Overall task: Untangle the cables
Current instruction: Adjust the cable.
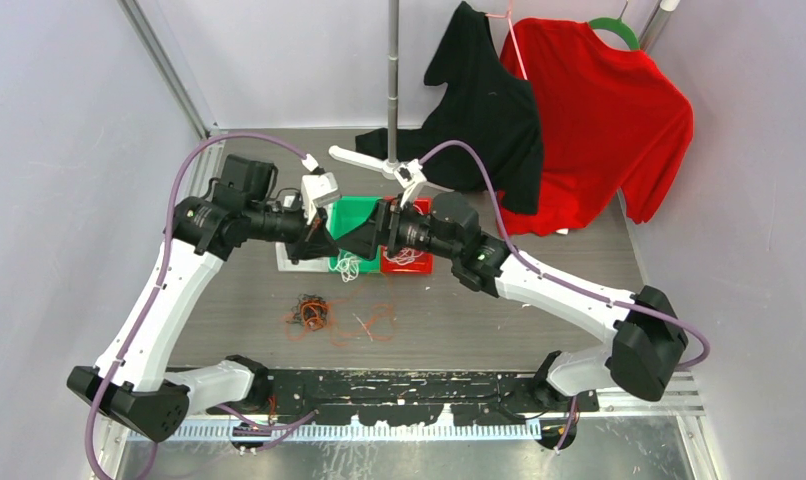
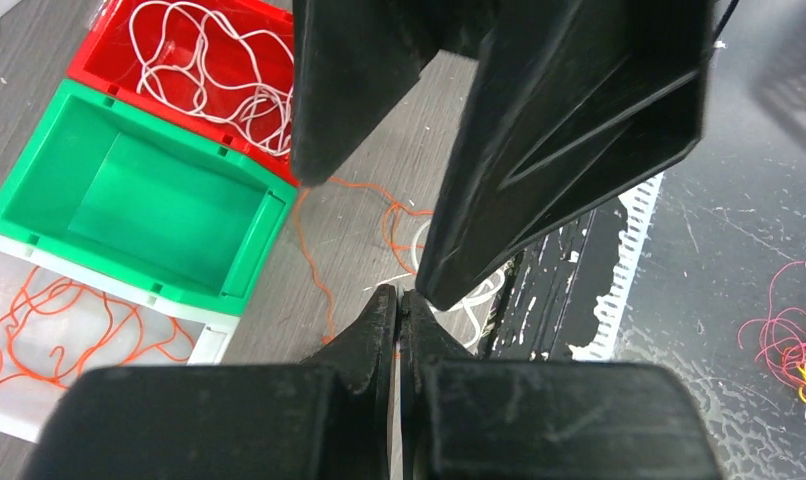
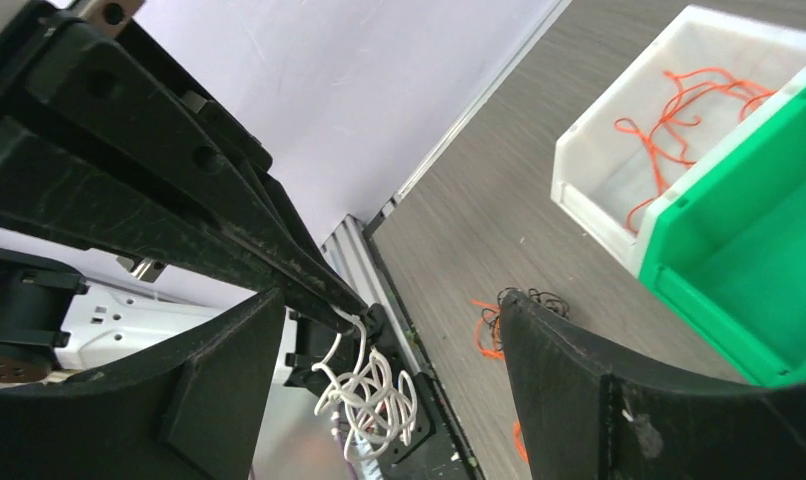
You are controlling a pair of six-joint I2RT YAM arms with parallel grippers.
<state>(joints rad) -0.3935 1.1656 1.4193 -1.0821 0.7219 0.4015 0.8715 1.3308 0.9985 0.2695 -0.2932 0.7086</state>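
Observation:
My left gripper [image 1: 324,246] [image 2: 399,293] is shut on a bunched white cable [image 3: 367,385] that hangs from its tips above the table. The right gripper [image 1: 365,238] [image 3: 394,300] is open, and its fingers [image 2: 569,130] stand on either side of the left tips and the hanging bundle without touching them. In the top view the white cable [image 1: 348,266] dangles in front of the bins. A tangle of black and orange cables [image 1: 309,312] [image 3: 524,300] lies on the table nearer the arm bases, with loose orange loops [image 1: 371,325] beside it.
Three bins stand side by side: a white bin [image 2: 214,345] with an orange cable, an empty green bin [image 2: 249,235], and a red bin [image 2: 84,70] with white cables. A black shirt [image 1: 479,110] and a red shirt [image 1: 604,120] hang at the back by a pole [image 1: 392,80].

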